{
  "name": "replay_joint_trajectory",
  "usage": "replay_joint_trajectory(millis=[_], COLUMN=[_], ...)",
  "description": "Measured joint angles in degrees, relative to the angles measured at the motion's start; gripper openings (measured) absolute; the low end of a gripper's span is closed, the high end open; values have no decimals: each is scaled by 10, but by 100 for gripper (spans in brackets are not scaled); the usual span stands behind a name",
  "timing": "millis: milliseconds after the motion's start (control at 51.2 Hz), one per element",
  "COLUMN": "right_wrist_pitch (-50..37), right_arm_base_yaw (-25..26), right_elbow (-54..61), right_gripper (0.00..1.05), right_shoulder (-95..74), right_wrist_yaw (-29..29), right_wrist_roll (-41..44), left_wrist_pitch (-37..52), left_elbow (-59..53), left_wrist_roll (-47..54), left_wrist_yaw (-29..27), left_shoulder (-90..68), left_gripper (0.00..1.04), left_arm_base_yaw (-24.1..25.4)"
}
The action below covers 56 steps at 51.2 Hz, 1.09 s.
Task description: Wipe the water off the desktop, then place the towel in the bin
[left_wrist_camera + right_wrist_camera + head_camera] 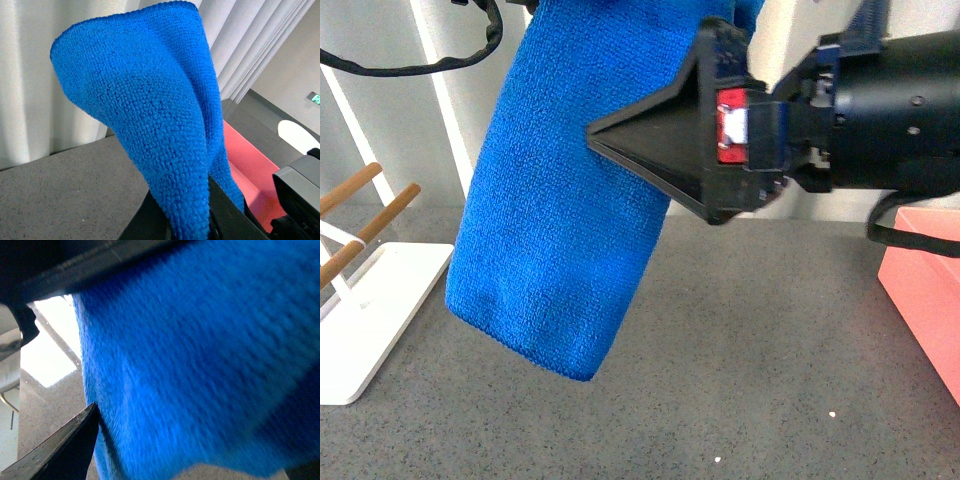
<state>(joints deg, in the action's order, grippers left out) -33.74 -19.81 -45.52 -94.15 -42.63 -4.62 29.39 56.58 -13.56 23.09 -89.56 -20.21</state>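
Note:
The blue towel (560, 220) hangs down from above the picture, its lower end just over the speckled grey desktop (750, 380). My left gripper (200, 222) is shut on the towel (150, 110) and holds it up; it is out of the front view. My right gripper (610, 140) is open and reaches in from the right, its black finger lying across the towel. In the right wrist view the towel (200, 355) fills the space between the open fingers (60, 450). The salmon-pink bin (925, 290) stands at the right edge and also shows in the left wrist view (250, 165).
A white rack base (370, 320) with wooden rods (360, 190) stands at the left. A black cable (430, 60) hangs at the top left before a white curtain. Two small white specks (832, 413) lie on the near desktop.

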Motion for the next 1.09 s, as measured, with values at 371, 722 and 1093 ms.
replay_joint_trajectory(millis=[371, 722, 1093], right_wrist_pitch=[-74, -99, -73], right_arm_base_yaw=[-38, -52, -51], right_elbow=[-81, -90, -78], right_gripper=[80, 40, 6], right_shoulder=[-80, -92, -75], right_wrist_yaw=[59, 113, 132], right_wrist_roll=[-58, -93, -79], left_wrist_pitch=[0, 0, -1], left_elbow=[0, 1, 1], left_wrist_roll=[0, 0, 1], left_wrist_yaw=[-1, -3, -13], left_shoulder=[0, 0, -1], left_gripper=[6, 23, 82], left_arm_base_yaw=[0, 2, 4])
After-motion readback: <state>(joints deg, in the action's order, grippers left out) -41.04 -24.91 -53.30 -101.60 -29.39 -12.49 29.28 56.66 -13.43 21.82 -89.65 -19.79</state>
